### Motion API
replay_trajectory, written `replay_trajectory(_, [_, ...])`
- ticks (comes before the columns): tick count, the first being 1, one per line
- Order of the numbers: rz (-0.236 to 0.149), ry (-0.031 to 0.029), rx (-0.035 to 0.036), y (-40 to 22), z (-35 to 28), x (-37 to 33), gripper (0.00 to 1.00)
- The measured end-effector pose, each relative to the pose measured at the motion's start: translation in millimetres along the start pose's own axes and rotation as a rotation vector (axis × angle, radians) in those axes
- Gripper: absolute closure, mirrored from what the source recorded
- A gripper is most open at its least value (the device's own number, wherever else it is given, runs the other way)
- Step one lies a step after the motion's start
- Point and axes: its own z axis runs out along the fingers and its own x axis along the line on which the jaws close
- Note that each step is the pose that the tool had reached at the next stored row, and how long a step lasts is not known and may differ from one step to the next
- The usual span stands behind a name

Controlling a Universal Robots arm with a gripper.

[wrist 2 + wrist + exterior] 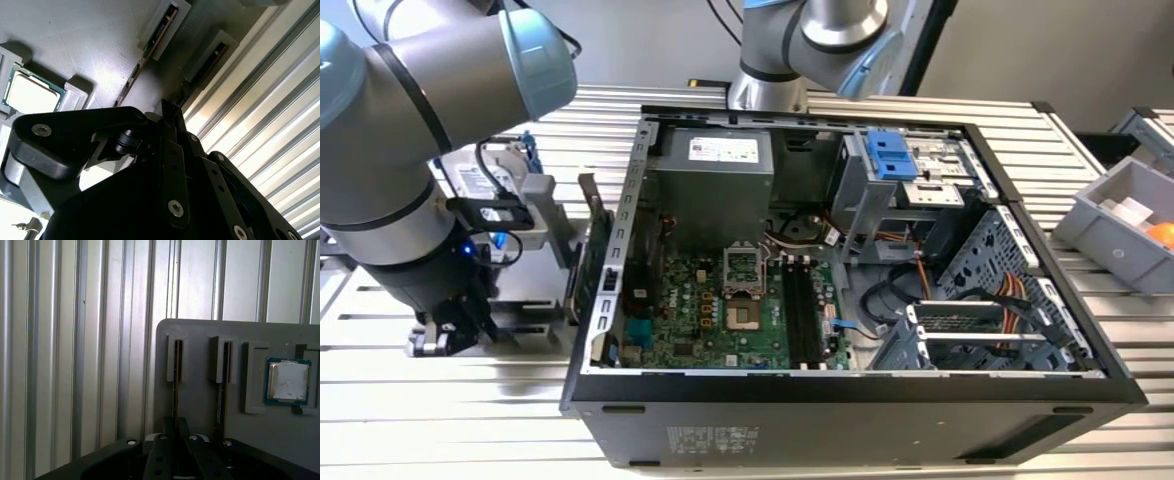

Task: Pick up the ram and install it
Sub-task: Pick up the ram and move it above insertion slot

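Looking through the first wrist view, I see the ram [175, 387] edgewise in its grey holder [200, 332], long axis running straight out from the tool [175, 427] at its near end; grip I cannot tell.

Cannot see one end of the long, thin ram [175, 390], edge-on in the grey moulded holder [200, 340]: covered by the black metal gripper [175, 422]. Cannot follow the holder beyond the square silver processor chip [287, 382]: cut by the frame. At the exterior view's left, cannot make out the gripper's grasp below the grey arm [400, 150].
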Motion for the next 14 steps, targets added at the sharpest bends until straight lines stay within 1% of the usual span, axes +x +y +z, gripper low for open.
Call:
replay_trajectory(7, [0.000,0.0001,-0.0001,0.1,-6.4,-0.1,1.00])
replay_trajectory(14, [0.000,0.0011,-0.0001,0.1,-9.0,-0.1,1.00])
